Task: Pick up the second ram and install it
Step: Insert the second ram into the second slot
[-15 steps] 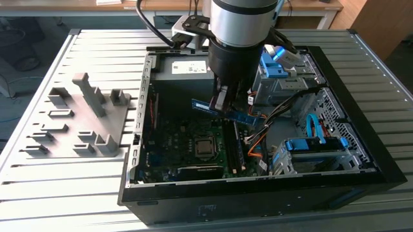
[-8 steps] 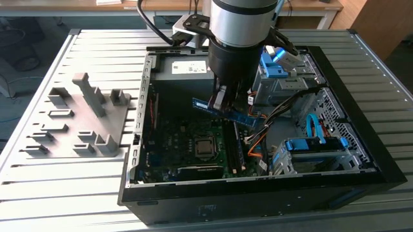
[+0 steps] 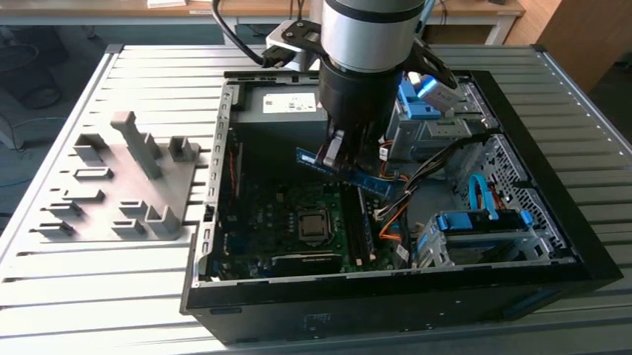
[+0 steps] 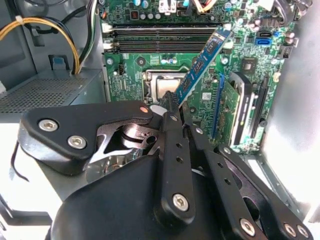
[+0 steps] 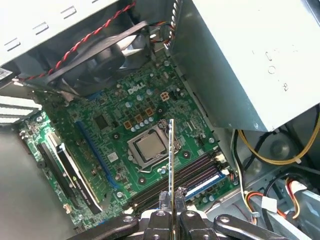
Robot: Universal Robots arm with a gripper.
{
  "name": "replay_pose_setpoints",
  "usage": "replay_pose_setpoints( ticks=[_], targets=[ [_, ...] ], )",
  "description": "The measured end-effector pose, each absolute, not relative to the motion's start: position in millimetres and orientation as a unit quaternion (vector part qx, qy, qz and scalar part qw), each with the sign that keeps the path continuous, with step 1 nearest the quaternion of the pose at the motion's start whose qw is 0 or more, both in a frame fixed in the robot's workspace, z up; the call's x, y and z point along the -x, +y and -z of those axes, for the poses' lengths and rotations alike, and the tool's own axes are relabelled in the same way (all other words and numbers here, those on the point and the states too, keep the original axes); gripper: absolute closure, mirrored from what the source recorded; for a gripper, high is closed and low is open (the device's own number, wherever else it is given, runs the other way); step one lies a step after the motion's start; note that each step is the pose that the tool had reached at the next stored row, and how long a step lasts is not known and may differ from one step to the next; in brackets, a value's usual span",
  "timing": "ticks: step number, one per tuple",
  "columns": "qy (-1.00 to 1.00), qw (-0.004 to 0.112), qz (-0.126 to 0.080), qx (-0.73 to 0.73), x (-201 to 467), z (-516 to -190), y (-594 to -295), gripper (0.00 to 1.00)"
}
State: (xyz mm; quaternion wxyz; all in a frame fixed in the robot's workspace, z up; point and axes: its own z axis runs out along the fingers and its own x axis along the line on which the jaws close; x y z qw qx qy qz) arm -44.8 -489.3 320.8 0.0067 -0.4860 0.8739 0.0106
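The second ram [image 3: 348, 174], a long thin blue-green stick, hangs tilted inside the open computer case [image 3: 553, 244], above the motherboard [image 3: 266, 214]. My gripper [image 3: 339, 151] is shut on it near its middle. In the second wrist view the ram [image 4: 205, 60] slants from my gripper [image 4: 172, 107] toward the long black memory slots [image 4: 160, 41]. In the first wrist view the ram [image 5: 171, 160] shows edge-on, rising from my gripper [image 5: 171, 212] over the processor socket [image 5: 147, 147] and the memory slots [image 5: 185, 172]. It touches no slot.
A grey slotted holder block [image 3: 129, 185] stands on the ribbed table at the exterior view's left. Inside the case are the power supply [image 5: 250, 60], a fan [image 5: 100, 55], loose cables [image 3: 434, 166] and blue drive brackets [image 3: 479, 222]. Another blue-green stick [image 5: 204, 183] seems seated in one slot.
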Motion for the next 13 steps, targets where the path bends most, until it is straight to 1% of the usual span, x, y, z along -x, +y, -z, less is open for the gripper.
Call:
replay_pose_setpoints(
  ticks=[13],
  targets=[
    [0.897, 0.007, -0.010, 0.442, 44.8, -320.5, -489.3, 0.86]
  ],
)
